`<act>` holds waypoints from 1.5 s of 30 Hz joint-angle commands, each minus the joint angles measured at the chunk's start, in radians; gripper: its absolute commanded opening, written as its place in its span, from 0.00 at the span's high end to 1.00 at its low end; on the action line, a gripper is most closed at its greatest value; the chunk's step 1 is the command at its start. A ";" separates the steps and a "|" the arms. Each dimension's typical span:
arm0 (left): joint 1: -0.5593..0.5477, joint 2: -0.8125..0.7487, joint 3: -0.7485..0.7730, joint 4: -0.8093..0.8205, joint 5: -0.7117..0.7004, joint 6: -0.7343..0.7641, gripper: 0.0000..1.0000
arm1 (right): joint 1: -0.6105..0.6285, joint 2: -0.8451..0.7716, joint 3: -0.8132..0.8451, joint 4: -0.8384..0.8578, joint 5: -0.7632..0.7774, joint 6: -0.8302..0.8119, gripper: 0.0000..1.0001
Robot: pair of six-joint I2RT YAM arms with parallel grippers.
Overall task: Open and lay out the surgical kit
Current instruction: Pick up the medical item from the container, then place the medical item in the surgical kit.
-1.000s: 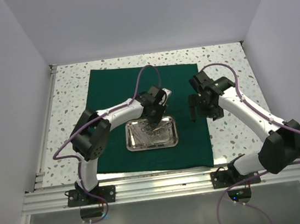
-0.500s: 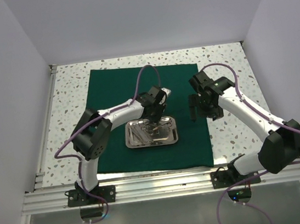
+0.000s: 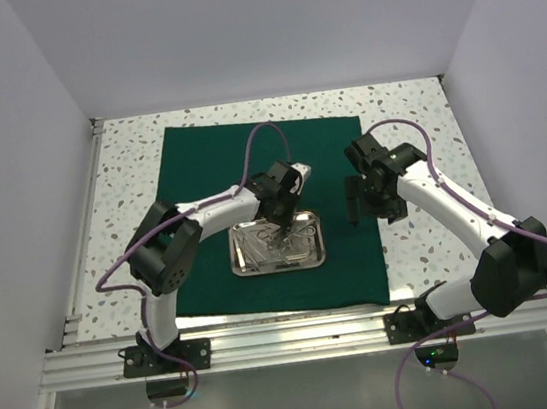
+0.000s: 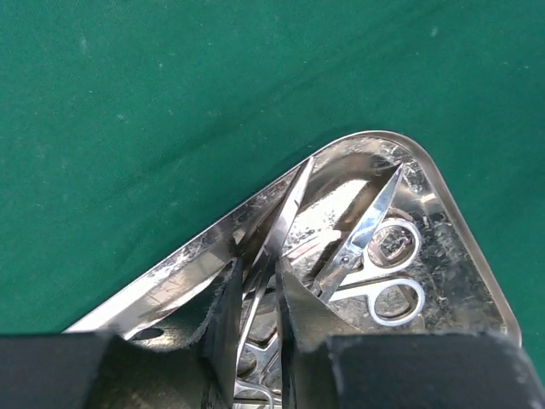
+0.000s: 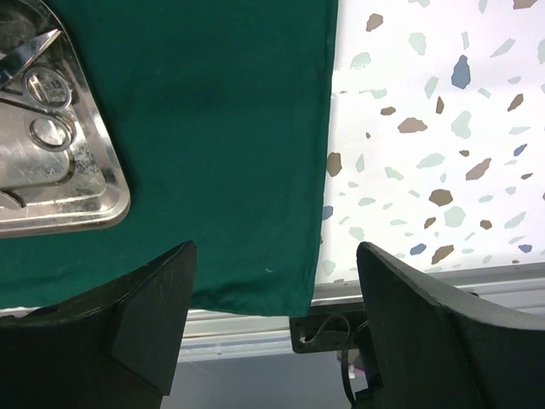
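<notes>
The dark green cloth (image 3: 208, 163) lies spread flat on the table with the steel tray (image 3: 316, 259) on its near middle. Several slim silver instruments lie in the tray, among them scissors (image 4: 375, 256) with their rings toward a rounded corner. My left gripper (image 3: 278, 226) reaches down into the tray. In the left wrist view its two fingers (image 4: 258, 268) stand close on either side of slim tweezers (image 4: 289, 200), pinching them. My right gripper (image 3: 354, 204) hovers over the cloth's right part, wide open (image 5: 277, 249) with nothing between its fingers.
The cloth's right edge (image 5: 328, 128) meets speckled tabletop (image 5: 443, 128). The tray's corner (image 5: 94, 204) shows at the left of the right wrist view. A metal rail (image 3: 291, 338) runs along the table's near edge, with white walls on three sides.
The left gripper's jaws have narrowed around the tweezers in the tray. The right arm has hardly moved and stays open.
</notes>
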 commanded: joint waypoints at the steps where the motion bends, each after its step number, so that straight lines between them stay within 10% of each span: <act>1: 0.004 0.111 -0.055 -0.132 0.044 -0.025 1.00 | -0.003 -0.007 0.006 0.022 -0.015 0.008 0.21; 20: 0.117 -0.061 0.353 -0.420 -0.158 0.011 1.00 | -0.005 0.008 0.027 0.011 -0.013 -0.019 0.22; 33: 0.473 0.354 0.856 -0.336 -0.218 0.096 1.00 | -0.003 -0.058 0.028 -0.032 -0.073 -0.002 0.23; 39: 0.528 0.410 0.907 -0.339 -0.206 0.073 0.53 | -0.003 -0.056 0.011 -0.037 -0.061 -0.016 0.23; 45: 0.512 0.111 0.564 -0.279 -0.181 0.045 0.52 | -0.005 -0.026 0.017 -0.003 -0.059 -0.033 0.23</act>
